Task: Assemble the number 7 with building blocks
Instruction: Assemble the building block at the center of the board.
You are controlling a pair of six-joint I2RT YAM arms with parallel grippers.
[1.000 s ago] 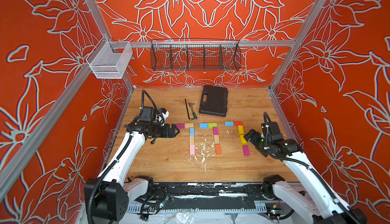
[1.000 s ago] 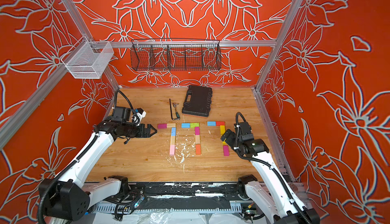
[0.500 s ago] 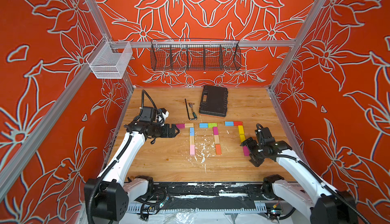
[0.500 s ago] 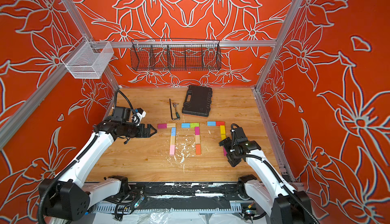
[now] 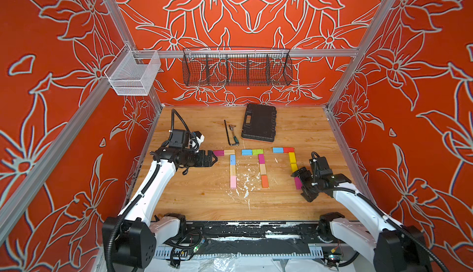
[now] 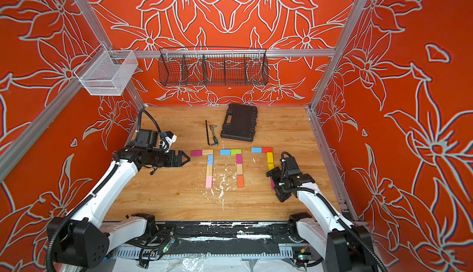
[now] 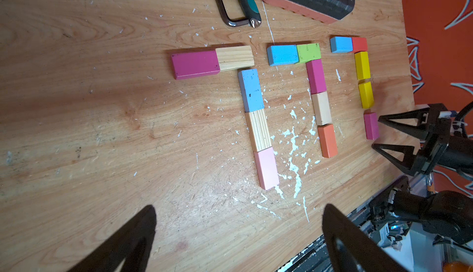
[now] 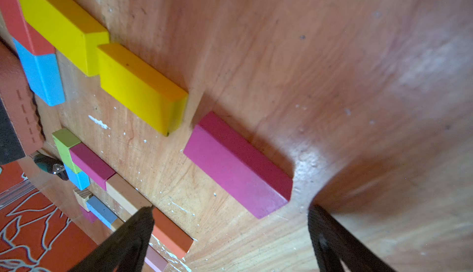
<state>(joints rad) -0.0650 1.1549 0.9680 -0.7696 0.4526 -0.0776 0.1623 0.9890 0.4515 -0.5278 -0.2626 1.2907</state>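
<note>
Since my right gripper (image 8: 230,206) slid back this past second, jaws spread wide over the magenta block (image 8: 238,165), holding nothing, left gripper (image 5: 214,158) unmoved, spread too, empty

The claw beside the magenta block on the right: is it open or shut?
Open. In the right wrist view the right gripper shows its two black fingers wide apart; the magenta block lies ungripped ahead of them.

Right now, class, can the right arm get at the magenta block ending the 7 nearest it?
Probably yes: the right tool stands open just short of the magenta block, nothing lying between them.
</note>
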